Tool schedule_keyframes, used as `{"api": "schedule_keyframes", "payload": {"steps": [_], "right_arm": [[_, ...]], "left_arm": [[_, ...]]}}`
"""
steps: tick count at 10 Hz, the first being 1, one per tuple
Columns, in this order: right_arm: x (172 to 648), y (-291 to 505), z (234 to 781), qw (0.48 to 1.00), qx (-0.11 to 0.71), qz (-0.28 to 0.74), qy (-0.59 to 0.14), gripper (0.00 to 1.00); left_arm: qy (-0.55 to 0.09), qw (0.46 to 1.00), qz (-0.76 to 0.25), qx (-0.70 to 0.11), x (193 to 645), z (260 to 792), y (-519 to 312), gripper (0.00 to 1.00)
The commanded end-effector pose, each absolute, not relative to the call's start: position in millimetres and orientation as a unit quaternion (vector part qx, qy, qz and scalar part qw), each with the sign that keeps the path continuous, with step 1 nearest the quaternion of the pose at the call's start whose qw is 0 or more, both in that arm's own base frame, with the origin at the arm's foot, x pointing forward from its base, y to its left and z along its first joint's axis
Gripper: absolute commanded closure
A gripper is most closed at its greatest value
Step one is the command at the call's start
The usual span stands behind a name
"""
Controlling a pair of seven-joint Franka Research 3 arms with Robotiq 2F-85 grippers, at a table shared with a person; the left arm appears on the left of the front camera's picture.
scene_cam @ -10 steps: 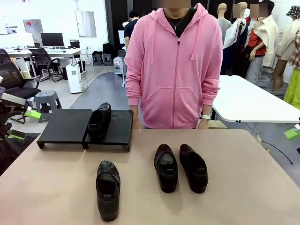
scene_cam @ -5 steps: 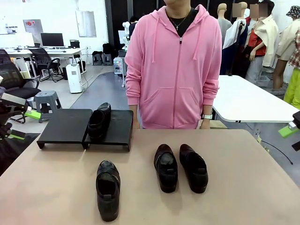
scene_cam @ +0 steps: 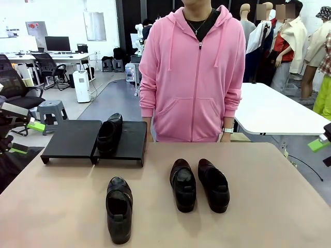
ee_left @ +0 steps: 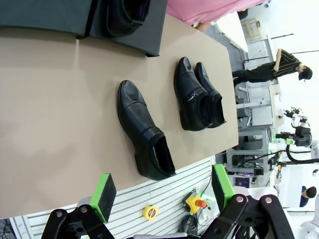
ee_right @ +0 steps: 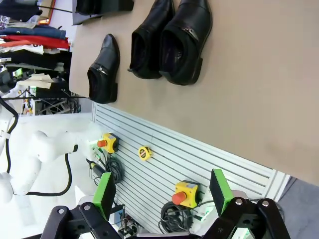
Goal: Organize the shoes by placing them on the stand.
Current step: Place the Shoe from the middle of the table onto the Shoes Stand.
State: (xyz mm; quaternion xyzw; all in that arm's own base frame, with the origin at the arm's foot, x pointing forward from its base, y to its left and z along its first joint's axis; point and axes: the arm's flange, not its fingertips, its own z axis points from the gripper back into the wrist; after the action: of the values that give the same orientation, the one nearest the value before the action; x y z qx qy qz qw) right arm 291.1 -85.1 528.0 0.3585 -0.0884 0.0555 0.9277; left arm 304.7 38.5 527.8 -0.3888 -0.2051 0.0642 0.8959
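One shoe point(scene_cam: 109, 133) is sitting on the stand point(scene_cam: 72, 139) at the table's point(scene_cam: 279, 206) far left corner, lying just right of the seam between the two trays. A lone shoe point(scene_cam: 119, 208) is lying near the front edge, left of centre. The middle shoe point(scene_cam: 183, 184) and right shoe point(scene_cam: 213, 184) are lying close side by side at the table's centre.

The left gripper point(ee_left: 162, 191) is hanging off the left edge with its fingers wide apart and holding nothing. The right gripper point(ee_right: 162, 194) is hanging off the right edge, equally spread and empty.

The risks are looking like these:
- **Slipping grip:** The leather is glossy and rounded, so a pinch across the toe is likely to slide off or tip the shoe in the air.
- **Crowded pair:** A finger coming down between the two centre shoes is likely to shove the neighbour or catch both.
- **Front edge:** A clumsy nudge could be sending the lone shoe off the table.
- **Room on the stand:** The shoe beside the seam is taking space on the right tray, so three more may be crowding it or knocking it.
- **The person:** A person point(scene_cam: 192, 72) is standing at the far edge, hands just beside the stand's right end, within a reaching arm's path.
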Motion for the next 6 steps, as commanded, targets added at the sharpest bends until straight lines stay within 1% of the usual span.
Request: {"api": "schedule_keyframes", "payload": {"steps": [1, 3, 4, 5, 6], "right_arm": [[290.2, -87.8, 529.6, 0.925, 0.364, 0.057, -0.089, 0.0], [290.2, -87.8, 529.6, 0.925, 0.364, 0.057, -0.089, 0.0], [290.2, -87.8, 529.6, 0.925, 0.364, 0.057, -0.089, 0.0], [290.2, -87.8, 529.6, 0.925, 0.364, 0.057, -0.089, 0.0], [290.2, -87.8, 529.6, 0.925, 0.364, 0.057, -0.089, 0.0]], "left_arm": [[-0.204, 0.897, 0.061, -0.387, 302.8, 528.1, 40.5, 0.0], [-0.205, 0.896, 0.064, -0.389, 304.7, 527.8, 38.5, 0.0], [-0.199, 0.94, 0.071, -0.267, 301.1, 520.6, -17.7, 0.0], [-0.202, 0.955, 0.087, -0.199, 294.9, 504.3, -69.5, 0.0], [-0.218, 0.958, 0.115, -0.146, 289.8, 489.5, -101.7, 0.0]]}}
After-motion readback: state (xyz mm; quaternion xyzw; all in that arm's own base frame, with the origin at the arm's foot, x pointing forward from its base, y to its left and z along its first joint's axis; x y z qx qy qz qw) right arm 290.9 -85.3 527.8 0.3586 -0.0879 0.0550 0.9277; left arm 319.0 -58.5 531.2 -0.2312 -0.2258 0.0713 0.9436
